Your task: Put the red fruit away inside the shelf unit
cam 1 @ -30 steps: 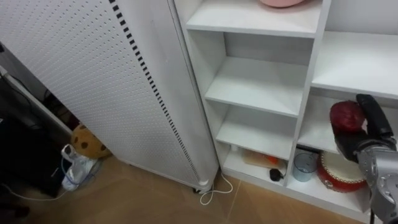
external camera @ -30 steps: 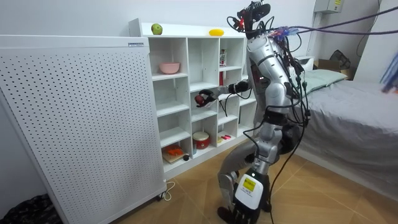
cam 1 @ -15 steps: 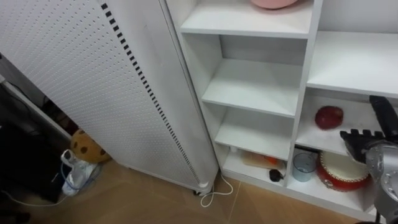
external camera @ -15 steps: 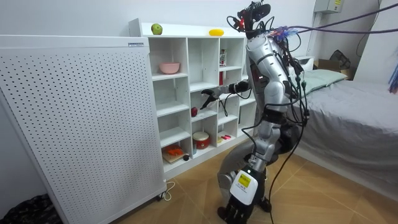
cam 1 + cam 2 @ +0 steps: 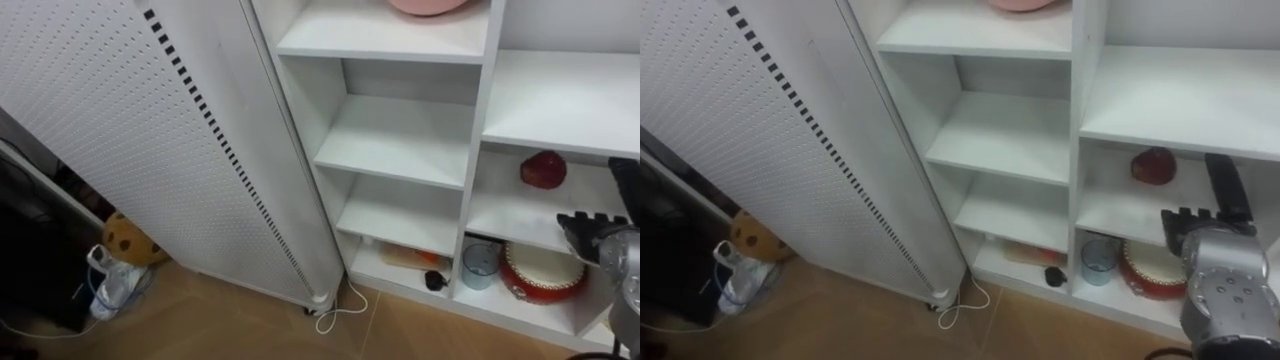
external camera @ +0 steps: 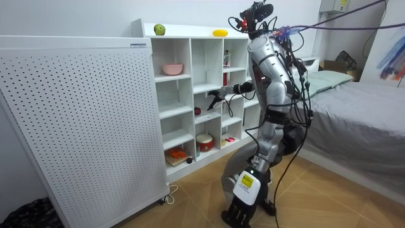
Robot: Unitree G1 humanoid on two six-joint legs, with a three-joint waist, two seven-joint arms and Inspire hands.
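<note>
Right robot hand (image 5: 1212,262) is open wide, its dark fingers straight, and it holds nothing. It hangs in front of the white closet (image 5: 400,140), near the round, dark red fruit (image 5: 543,169) but not touching it. That shiny fruit sits on a smooth flat shelf (image 5: 510,212) in the second column from the left. One level lower stand a round red tin (image 5: 540,272) and a clear cup (image 5: 481,265). Left of the closet stands a white panel (image 5: 120,120) full of tiny holes. On top of the closet lie a green apple (image 6: 159,29) and a yellow fruit (image 6: 219,32).
</note>
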